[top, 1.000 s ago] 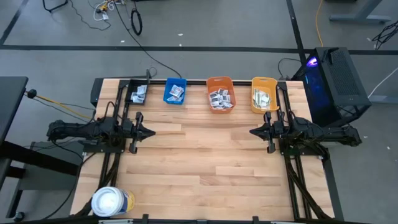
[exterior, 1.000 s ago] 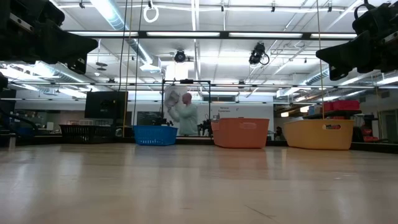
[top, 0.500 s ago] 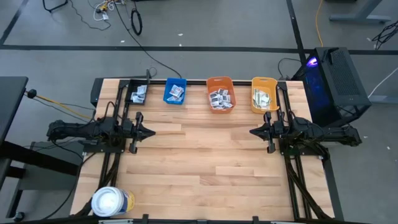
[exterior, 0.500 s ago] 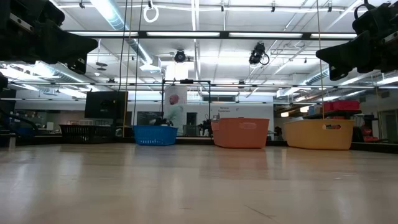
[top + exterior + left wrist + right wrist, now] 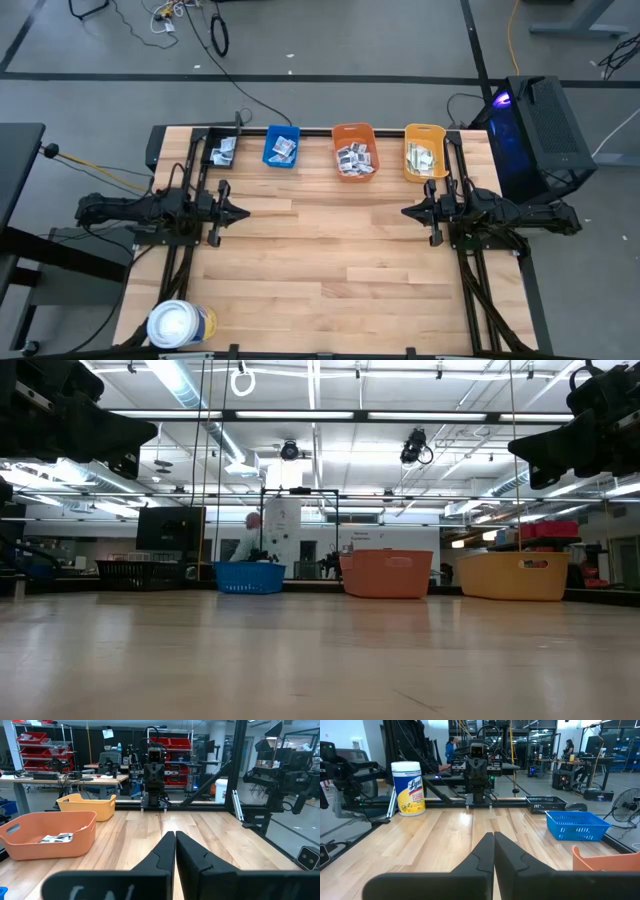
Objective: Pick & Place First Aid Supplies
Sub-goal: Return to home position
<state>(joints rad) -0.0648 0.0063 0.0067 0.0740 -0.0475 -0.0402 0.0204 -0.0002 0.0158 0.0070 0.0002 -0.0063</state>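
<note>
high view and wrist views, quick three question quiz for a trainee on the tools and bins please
1. True or false: the left tool and right tool are both shut.
2. What colour is the bin between the blue bin and yellow bin? A green, B orange, C red.
3. Fill in: the wipes canister stands at the corner of the table nearest the ___ arm.
Key: 1 true; 2 B; 3 left.

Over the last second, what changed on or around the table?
Only a person in the room behind the table moved, toward the low view's left. The left gripper and right gripper stayed shut, parked at the table's sides; bins and packets unchanged.
</note>
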